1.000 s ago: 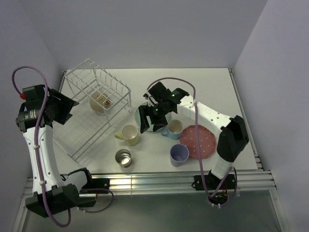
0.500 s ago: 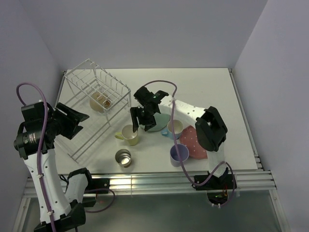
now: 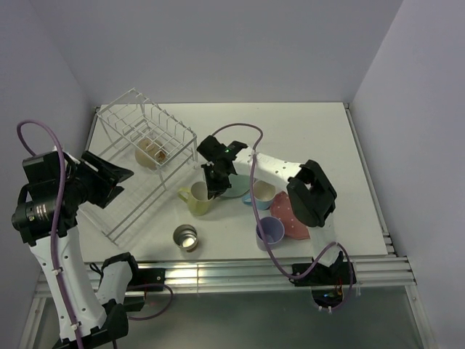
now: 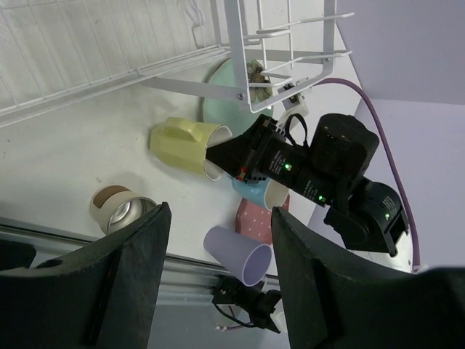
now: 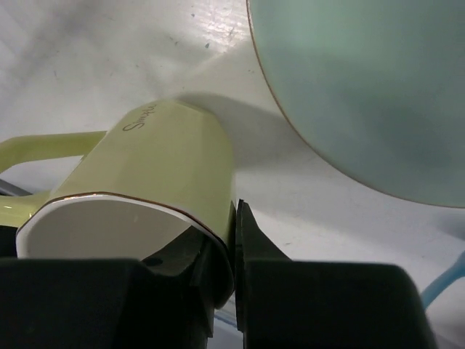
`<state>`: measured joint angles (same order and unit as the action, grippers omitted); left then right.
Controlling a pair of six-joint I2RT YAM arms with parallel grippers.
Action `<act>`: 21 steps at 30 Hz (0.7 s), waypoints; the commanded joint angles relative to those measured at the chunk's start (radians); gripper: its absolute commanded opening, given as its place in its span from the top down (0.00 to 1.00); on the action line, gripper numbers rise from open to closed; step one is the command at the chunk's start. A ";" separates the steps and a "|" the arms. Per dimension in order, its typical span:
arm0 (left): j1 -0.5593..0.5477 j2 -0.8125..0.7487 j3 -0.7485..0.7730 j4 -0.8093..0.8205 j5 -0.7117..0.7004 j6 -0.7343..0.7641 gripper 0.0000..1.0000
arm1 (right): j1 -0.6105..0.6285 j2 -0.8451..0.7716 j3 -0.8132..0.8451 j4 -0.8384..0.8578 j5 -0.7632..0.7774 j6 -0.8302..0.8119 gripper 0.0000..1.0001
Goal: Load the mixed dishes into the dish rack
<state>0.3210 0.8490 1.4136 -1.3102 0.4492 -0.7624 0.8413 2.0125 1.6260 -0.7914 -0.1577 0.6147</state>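
At the far left my left gripper (image 3: pixel 109 178) hung high over the lower tray of the dish rack (image 3: pixel 120 203), fingers (image 4: pixel 123 283) spread wide with nothing between them. Under the rack's raised tier sat the cream bowl (image 3: pixel 150 153), already loaded. Near the front edge of the table (image 3: pixel 327 131) stood the small shiny metal cup (image 3: pixel 186 237). Just right of the rack's near corner was the yellow mug (image 3: pixel 196 200), handle pointing left, and my right gripper (image 3: pixel 214 183) had closed on its rim. Beyond it lay the mint-green flower plate (image 3: pixel 236 187), the light blue mug (image 3: pixel 260 193), the lavender cup (image 3: pixel 270 233) and the pink white-dotted plate (image 3: pixel 285 212).

I judged the step to be picking up the yellow mug. Next I would need to lift it clear of the plate beside it, carry it left and set it in the rack without striking the wires.

My right wrist camera showed the grip: one finger inside the rim, the other (image 5: pixel 251 240) outside, pinching the wall. The left wrist camera showed the mug upright, mouth facing up. Whether its base had left the table, no view showed.
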 commanded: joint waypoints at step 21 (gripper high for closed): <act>0.003 -0.090 -0.083 0.324 0.591 -0.023 0.11 | -0.288 -0.630 -0.279 0.459 -0.842 0.473 1.00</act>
<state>0.3210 0.7990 1.3502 -1.1076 0.9421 -0.7876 0.5350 1.4357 1.3773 -0.6106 -0.7094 0.8413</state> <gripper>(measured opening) 0.887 0.173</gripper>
